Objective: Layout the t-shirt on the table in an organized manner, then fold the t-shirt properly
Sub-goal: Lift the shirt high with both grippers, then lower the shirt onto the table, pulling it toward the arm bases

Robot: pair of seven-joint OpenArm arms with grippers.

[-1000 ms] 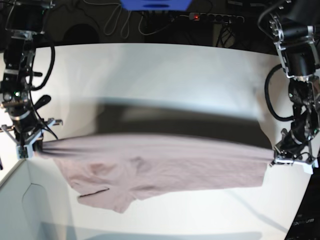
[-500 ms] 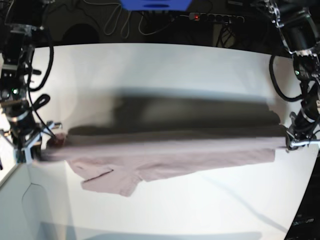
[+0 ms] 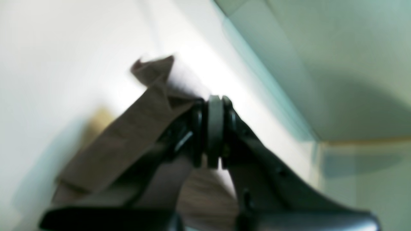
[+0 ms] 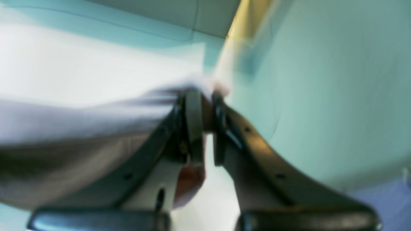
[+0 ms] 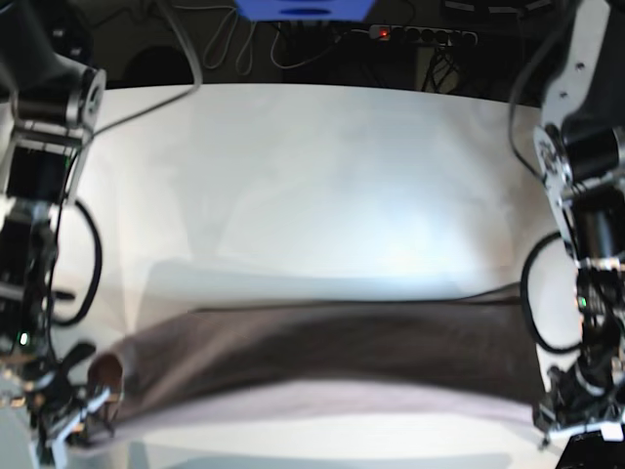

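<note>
The mauve t-shirt (image 5: 322, 366) hangs stretched in a long, taut band across the front of the white table (image 5: 312, 176), blurred by motion. In the base view my left gripper (image 5: 571, 415) is at the right end of the band and my right gripper (image 5: 73, 415) at the left end. Seen from the left wrist, the left gripper (image 3: 215, 128) is shut on a corner of the t-shirt (image 3: 128, 144). Seen from the right wrist, the right gripper (image 4: 205, 122) is shut on the t-shirt (image 4: 80, 134), with cloth bunched between its pads.
A power strip (image 5: 420, 34), loose cables (image 5: 229, 44) and a blue object (image 5: 303, 8) lie beyond the table's far edge. Both arms stand at the table's sides, the left arm (image 5: 586, 195) on the right and the right arm (image 5: 39, 195) on the left.
Both grippers have moved toward the table's near edge, carrying the stretched t-shirt with them. The hanging lower part of the t-shirt has swung to the far side of the taut band.
</note>
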